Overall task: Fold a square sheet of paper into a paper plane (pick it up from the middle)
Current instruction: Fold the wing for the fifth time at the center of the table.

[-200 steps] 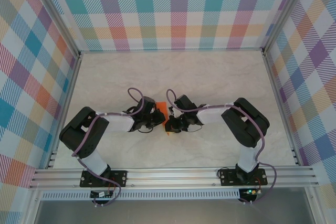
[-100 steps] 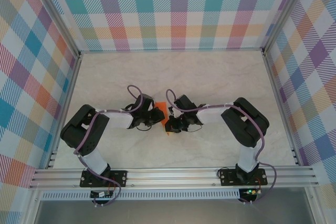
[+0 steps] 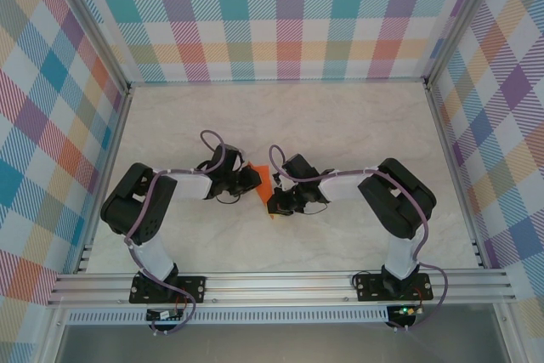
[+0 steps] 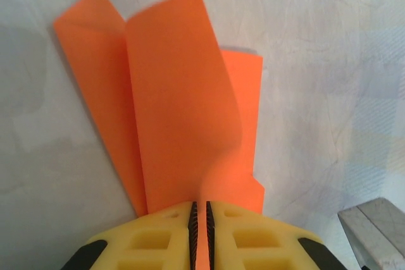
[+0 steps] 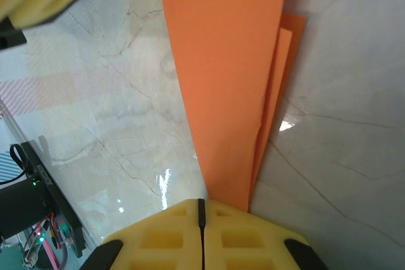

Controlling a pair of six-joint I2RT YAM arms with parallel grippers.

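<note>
The thin, matte, bright orange square sheet of paper, partly folded into long overlapping panels, lies near the middle of the pale marble-patterned tabletop, between the two arms. In the left wrist view, one raised panel curls up off the flat layers and enters the left gripper, whose yellow pads are slightly open around its edge. The right gripper is pressed together at the sheet's opposite, near end; whether it nips the paper or only meets it cannot be told. Probable faults: opposed arm motion would tear the thin panel; a shallow pinch could release it and let the fold spring open; an uneven pull would set the crease off-line. The grippers sit close together, so contact between them is possible.
</note>
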